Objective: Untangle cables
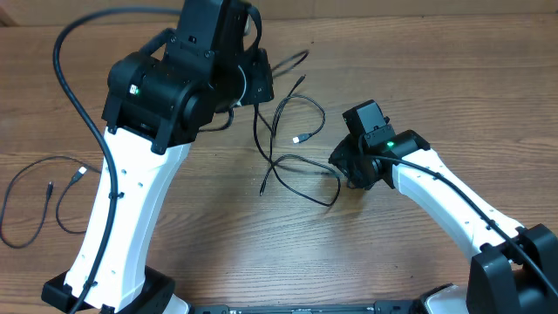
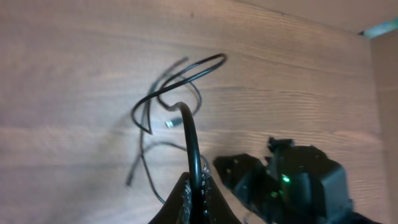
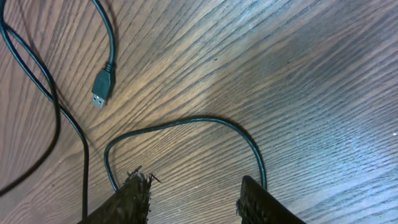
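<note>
Pinching one thin glossy black cord of the cables (image 2: pixel 192 143) in left gripper (image 2: pixel 194 190), ribbed pads pressed together on it. Straddling a rounded cord loop (image 3: pixel 186 121) with right gripper (image 3: pixel 196 202), rough dark pads spread, not clamping. Flat silvery-tipped USB plug (image 3: pixel 101 87) lying near. Rest in loose tangled curves mid-table, on matte wood-grain table (image 3: pixel 311 74).
</note>
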Available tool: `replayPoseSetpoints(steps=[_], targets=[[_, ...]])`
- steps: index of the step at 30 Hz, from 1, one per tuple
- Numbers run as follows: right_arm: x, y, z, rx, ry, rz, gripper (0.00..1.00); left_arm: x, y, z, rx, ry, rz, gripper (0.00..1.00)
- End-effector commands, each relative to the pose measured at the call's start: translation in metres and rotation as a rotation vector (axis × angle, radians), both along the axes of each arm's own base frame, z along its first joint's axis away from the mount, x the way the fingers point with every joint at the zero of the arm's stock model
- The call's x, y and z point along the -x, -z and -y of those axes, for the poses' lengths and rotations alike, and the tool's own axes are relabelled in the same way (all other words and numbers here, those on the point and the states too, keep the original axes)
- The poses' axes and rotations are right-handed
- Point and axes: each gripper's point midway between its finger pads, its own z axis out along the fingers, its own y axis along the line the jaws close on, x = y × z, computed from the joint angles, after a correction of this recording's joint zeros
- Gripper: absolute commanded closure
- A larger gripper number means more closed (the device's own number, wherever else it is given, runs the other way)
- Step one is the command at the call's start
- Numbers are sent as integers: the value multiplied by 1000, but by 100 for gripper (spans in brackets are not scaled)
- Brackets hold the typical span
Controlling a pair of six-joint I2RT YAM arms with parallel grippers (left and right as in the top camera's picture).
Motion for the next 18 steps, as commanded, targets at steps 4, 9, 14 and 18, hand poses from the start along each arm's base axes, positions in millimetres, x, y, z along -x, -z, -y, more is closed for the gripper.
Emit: replayPoseSetpoints(steps=[4,9,14,18], targets=[[-2,-2,3,17,3,13,54,-6,-29,-18,187,-166,10,96],[-2,-1,7,38,10,11,51,-2,-88,-34,411,-102,100,96],[-4,-1,11,63,20,23,50,12,-132,-46,604,-42,131,96],[-5,-2,11,60,20,29,50,17,-153,-51,757,-43,95,96]])
